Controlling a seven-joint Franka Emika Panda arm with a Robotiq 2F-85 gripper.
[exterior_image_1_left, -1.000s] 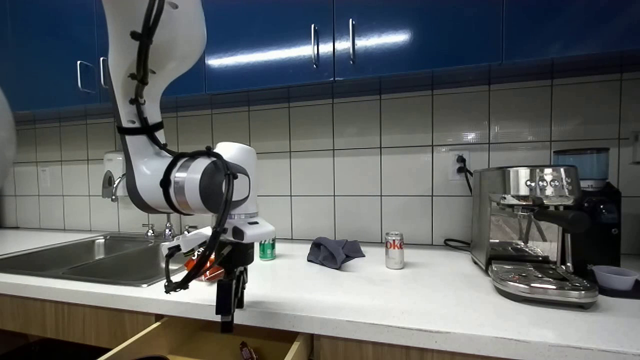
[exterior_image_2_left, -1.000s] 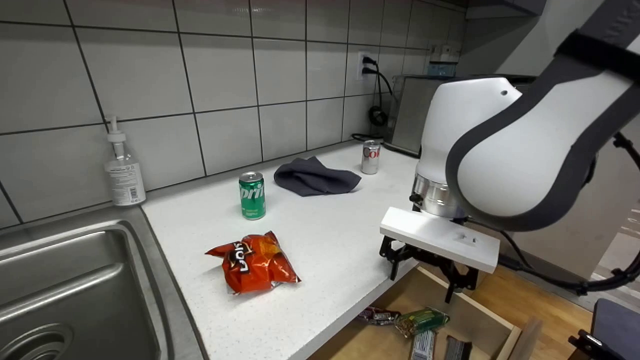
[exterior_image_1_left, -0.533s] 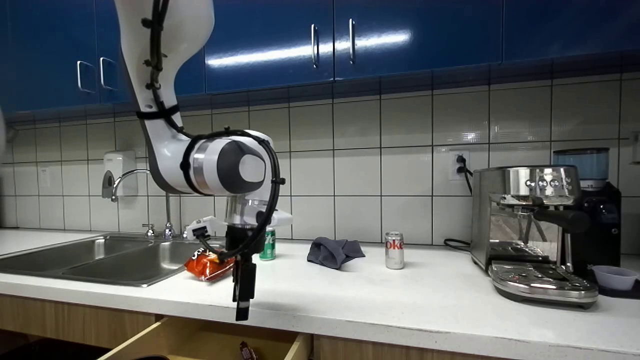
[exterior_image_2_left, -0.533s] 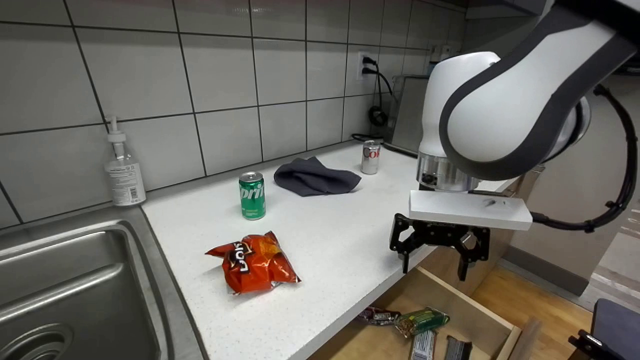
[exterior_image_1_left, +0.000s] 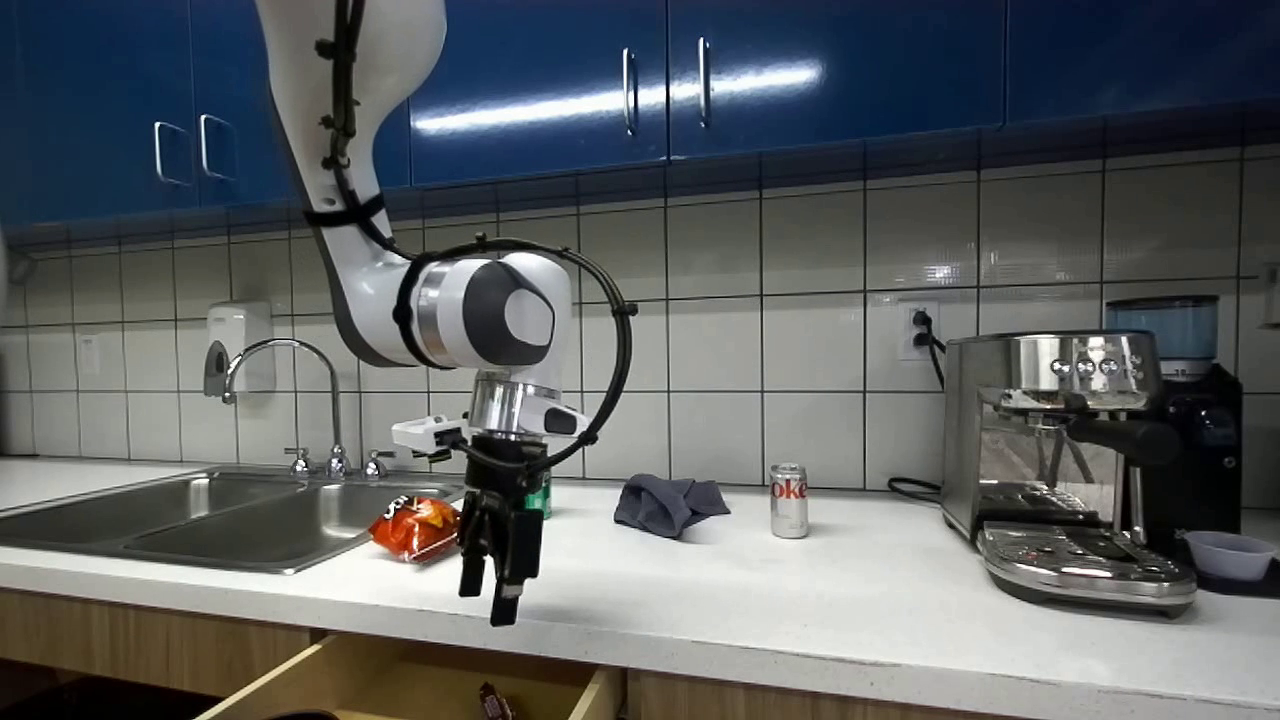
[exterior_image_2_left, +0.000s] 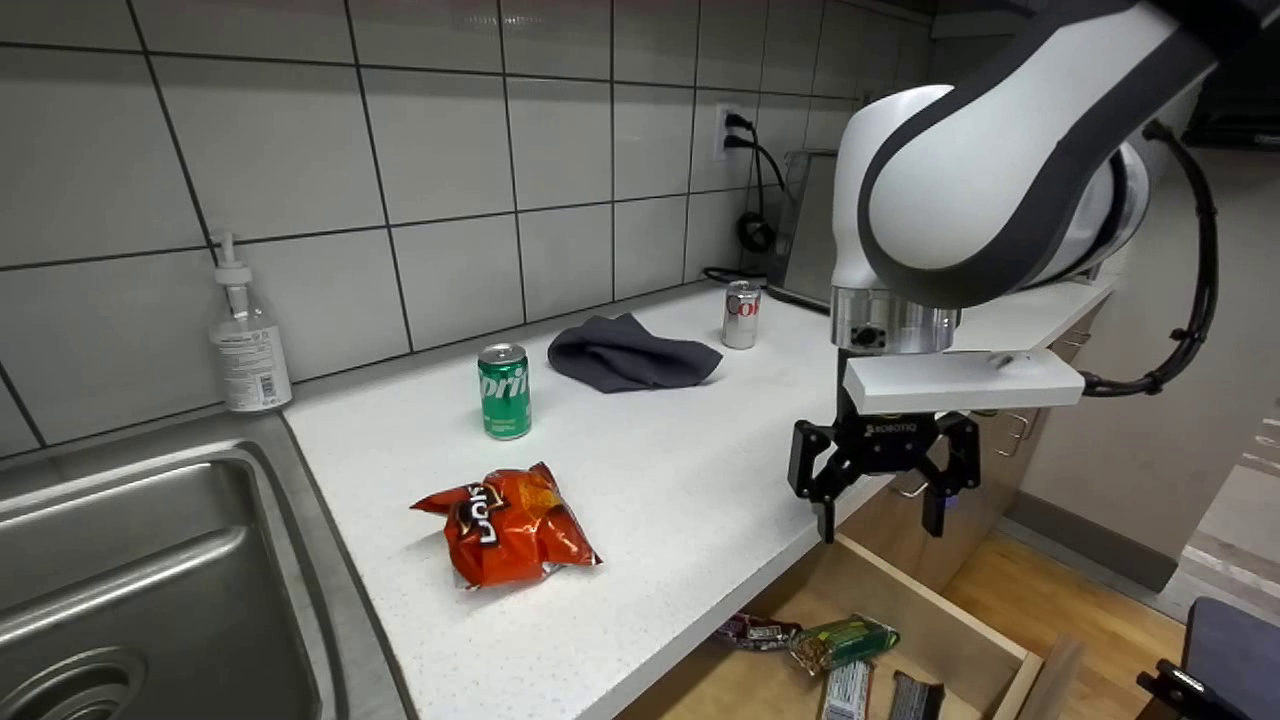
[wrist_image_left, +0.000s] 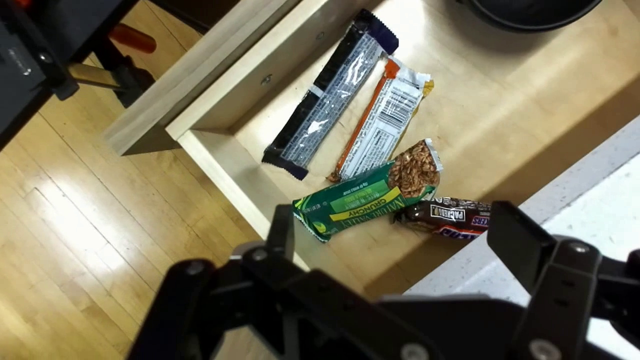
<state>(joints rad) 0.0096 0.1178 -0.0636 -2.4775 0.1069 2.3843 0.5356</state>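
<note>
My gripper (wrist_image_left: 392, 220) is open and empty, pointing down above the open drawer (wrist_image_left: 227, 175) and the counter's front edge. It also shows in both exterior views (exterior_image_1_left: 488, 597) (exterior_image_2_left: 880, 523). In the wrist view, a green Nature Valley bar (wrist_image_left: 362, 206) lies in the drawer, seen between the fingertips but well below. A brown Snickers bar (wrist_image_left: 445, 217) touches its end and is partly hidden by a finger. A white-and-orange bar (wrist_image_left: 382, 125) and a long black bar (wrist_image_left: 325, 100) lie beside them. On the counter are a red Doritos bag (exterior_image_2_left: 515, 525) and a green Sprite can (exterior_image_2_left: 504, 395).
A grey cloth (exterior_image_2_left: 630, 355) and a silver Coke can (exterior_image_2_left: 741, 315) are farther back on the counter. A steel sink (exterior_image_2_left: 260, 480) and soap bottle (exterior_image_2_left: 250, 350) are beside the chips bag. A coffee machine (exterior_image_1_left: 1050, 440) stands at the other end. A black round container (wrist_image_left: 535, 12) sits in the drawer.
The arm has risen a little and shifted. The hand has gone from tilted to upright and turned about its axis. The fingers stay open; counter and drawer things have not moved.
</note>
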